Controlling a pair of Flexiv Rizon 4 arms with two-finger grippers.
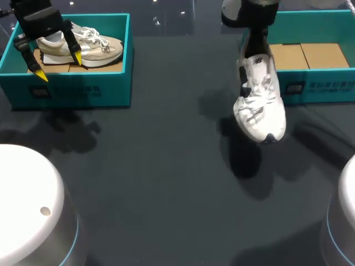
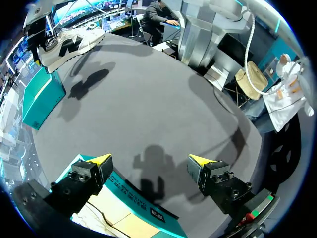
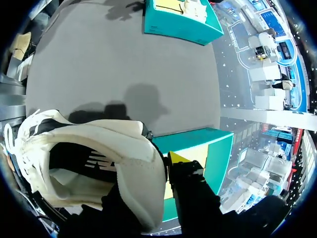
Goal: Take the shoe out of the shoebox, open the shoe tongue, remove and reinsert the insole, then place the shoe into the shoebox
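Note:
A white sneaker [image 1: 259,105] hangs toe-down above the table, just in front of the right teal shoebox [image 1: 313,83]. My right gripper [image 1: 255,44] is shut on its heel collar. In the right wrist view the heel [image 3: 133,163] fills the space by the gripper [image 3: 158,171]; one yellow fingertip [image 3: 176,158] shows outside the collar, the other is hidden inside the shoe. That box's bottom is bare cardboard. My left gripper [image 1: 59,65] stands open over the left teal shoebox [image 1: 83,91], above a beige sneaker [image 1: 89,47]. In the left wrist view its fingers [image 2: 149,159] are wide apart with nothing between them.
The dark table [image 1: 166,177] stretches between and in front of the two boxes. The left box's front wall [image 2: 143,208] lies right under my left gripper. White rounded arm bases [image 1: 28,199] stand at both near corners.

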